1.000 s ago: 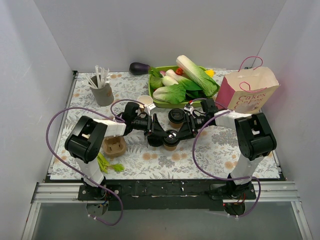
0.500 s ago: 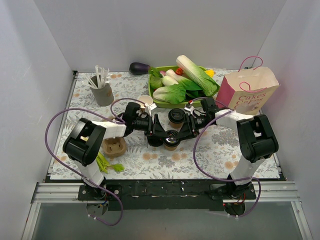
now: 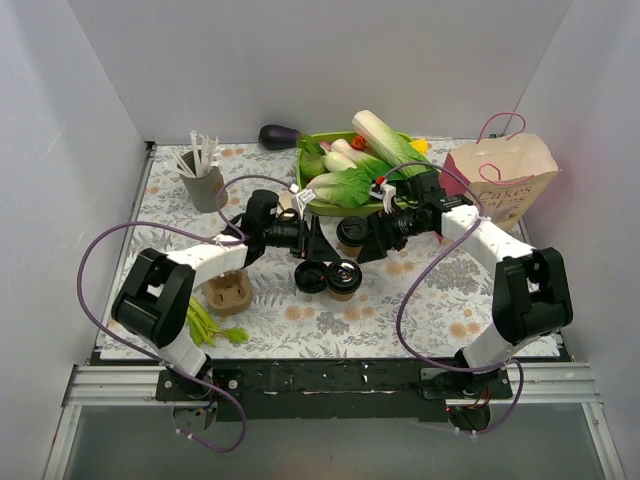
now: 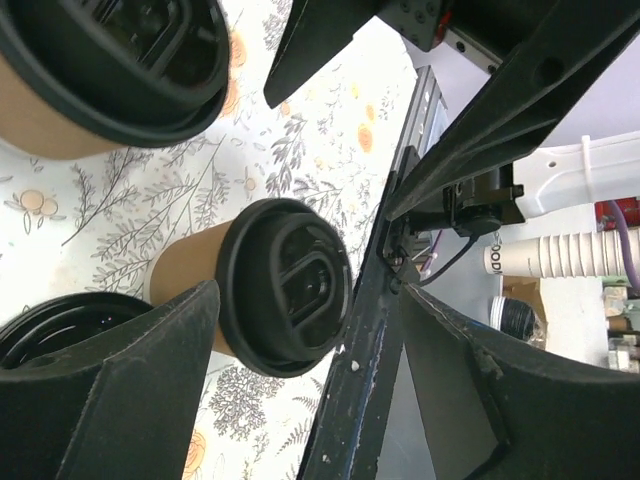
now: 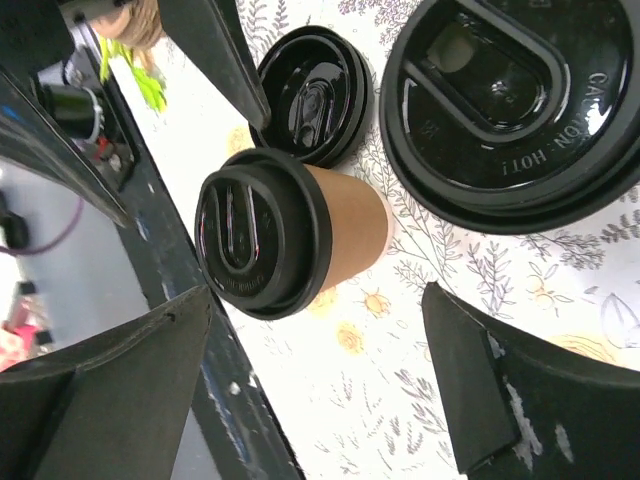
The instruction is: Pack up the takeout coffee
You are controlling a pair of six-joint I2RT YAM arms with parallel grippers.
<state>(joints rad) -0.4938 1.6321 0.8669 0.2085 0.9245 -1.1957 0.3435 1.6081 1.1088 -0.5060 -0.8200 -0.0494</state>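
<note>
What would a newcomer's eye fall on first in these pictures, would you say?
Probably the two black-lidded paper cups and the loose black lid clustered in the middle of the table. Behind them sits a green tray heaped with leafy vegetables, and a pink-and-tan paper bag stands at the right.

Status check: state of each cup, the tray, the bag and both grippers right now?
Left gripper, open, holding nothing.
Right gripper, open, holding nothing.
Near-left lid, loose, on table.
Near-right cup, lidded, upright, on table.
Far cup, lidded, upright, on table.
Pulp tray, no cups in it.
Bag, upright, open.
</note>
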